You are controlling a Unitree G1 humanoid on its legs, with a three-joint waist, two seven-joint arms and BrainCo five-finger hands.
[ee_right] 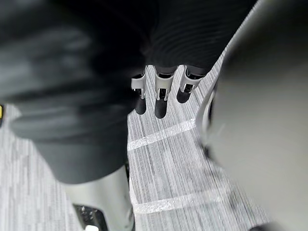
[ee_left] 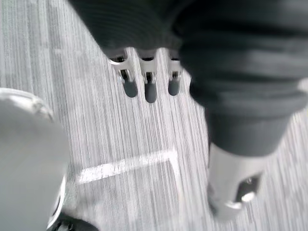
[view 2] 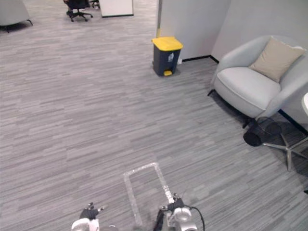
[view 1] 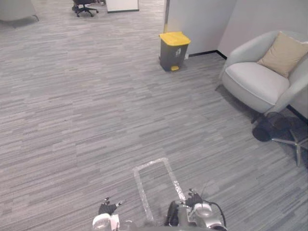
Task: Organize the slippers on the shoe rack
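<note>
Hanging over carpet (view 1: 96, 120) by a taped rectangle (view 1: 150, 163), left hand (ee_left: 150, 91) and right hand (ee_right: 160, 107) have straight, loose fingers.

A dark rounded object (view 1: 263, 131) lies by the foot of the armchair (view 1: 255, 79); whether a slipper, unclear.

No legible text, small label (view 1: 178, 52) on yellow-lidded bin (view 1: 169, 57) too tiny to read

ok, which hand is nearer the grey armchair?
Right. The armchair stands ahead to the right; the right hand hangs on that side of the floor tape, the left hand across it, farther off.
</note>
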